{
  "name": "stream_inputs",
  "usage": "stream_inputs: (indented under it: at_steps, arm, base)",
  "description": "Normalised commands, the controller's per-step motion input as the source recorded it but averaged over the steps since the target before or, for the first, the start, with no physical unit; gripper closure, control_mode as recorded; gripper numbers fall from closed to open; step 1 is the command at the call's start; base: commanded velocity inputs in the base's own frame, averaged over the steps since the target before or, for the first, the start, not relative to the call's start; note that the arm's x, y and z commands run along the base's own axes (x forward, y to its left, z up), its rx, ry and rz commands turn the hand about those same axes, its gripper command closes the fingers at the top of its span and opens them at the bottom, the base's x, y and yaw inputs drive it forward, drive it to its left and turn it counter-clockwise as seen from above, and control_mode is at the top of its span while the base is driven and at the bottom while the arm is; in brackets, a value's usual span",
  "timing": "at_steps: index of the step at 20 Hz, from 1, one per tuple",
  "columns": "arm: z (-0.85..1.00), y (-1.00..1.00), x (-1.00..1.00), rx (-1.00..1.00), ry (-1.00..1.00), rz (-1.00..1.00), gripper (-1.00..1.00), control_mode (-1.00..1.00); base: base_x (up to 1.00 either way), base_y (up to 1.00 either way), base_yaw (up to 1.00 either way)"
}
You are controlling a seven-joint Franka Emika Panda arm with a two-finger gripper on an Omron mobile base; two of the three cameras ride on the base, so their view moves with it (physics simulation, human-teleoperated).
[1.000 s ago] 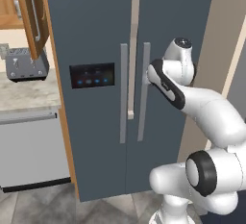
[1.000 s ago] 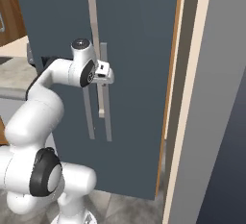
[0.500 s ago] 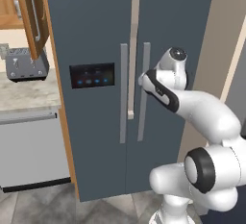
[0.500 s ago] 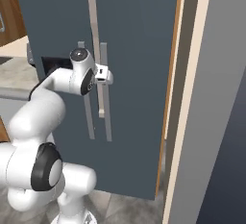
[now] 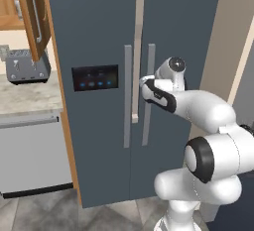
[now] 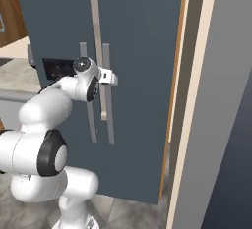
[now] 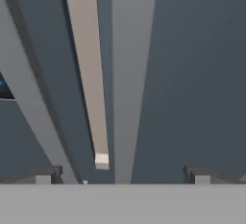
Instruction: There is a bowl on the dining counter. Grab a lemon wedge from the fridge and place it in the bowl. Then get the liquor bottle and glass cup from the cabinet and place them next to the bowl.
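Tall dark slate-grey fridge [image 5: 99, 36] across the centre of the left base view, both doors shut, contents hidden; also filling the left and centre of the right base view [image 6: 142, 36]. Two long grey vertical handles [image 5: 128, 96] side by side at the door seam, mid-frame, with a pale strip between them ending partway down. Black panel with blue lights [image 5: 95, 78] on the left door, centre-left of frame. End effector [image 6: 112, 77] at mid-height beside the handles, left of centre in the right base view, fingers spread wide and gripping nothing; contact with a handle cannot be told. In the hand view, dark fingertips [image 7: 45, 175] at the bottom corners, far apart, with the pale strip and a grey handle [image 7: 132, 74] running up between them. Warm brown cabinet [image 5: 30, 12] at the upper left of the left base view, door swung ajar, interior not readable. Toaster [image 5: 26, 66] at the left edge on a pale mottled worktop [image 5: 25, 96]. White appliance front [image 5: 30, 155] below, lower left.
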Motion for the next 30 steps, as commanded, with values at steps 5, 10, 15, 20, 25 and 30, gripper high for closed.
stream_inputs:
  at_steps: [5, 10, 15, 20, 25, 30]
  arm:
    - [0.0, 0.0, 0.3, 0.0, -0.04, -0.06, -1.0, -1.0]
    - [0.0, 0.0, 0.26, 0.0, -0.02, -0.02, -1.0, -1.0]
    - [0.0, 0.0, 0.35, 0.0, 0.0, 0.0, -1.0, -1.0]
    - [0.0, -0.01, 0.5, 0.01, 0.0, 0.0, -1.0, -1.0]
    - [-0.02, -0.03, 0.51, 0.01, 0.0, 0.0, -1.0, -1.0]
    - [-0.03, -0.02, 0.49, 0.02, 0.0, 0.0, -1.0, -1.0]
  base:
    - [0.0, 0.0, 0.0]
    - [0.0, 0.0, 0.0]
    - [0.0, 0.0, 0.0]
    - [0.0, 0.0, 0.0]
    - [0.0, 0.0, 0.0]
    - [0.0, 0.0, 0.0]
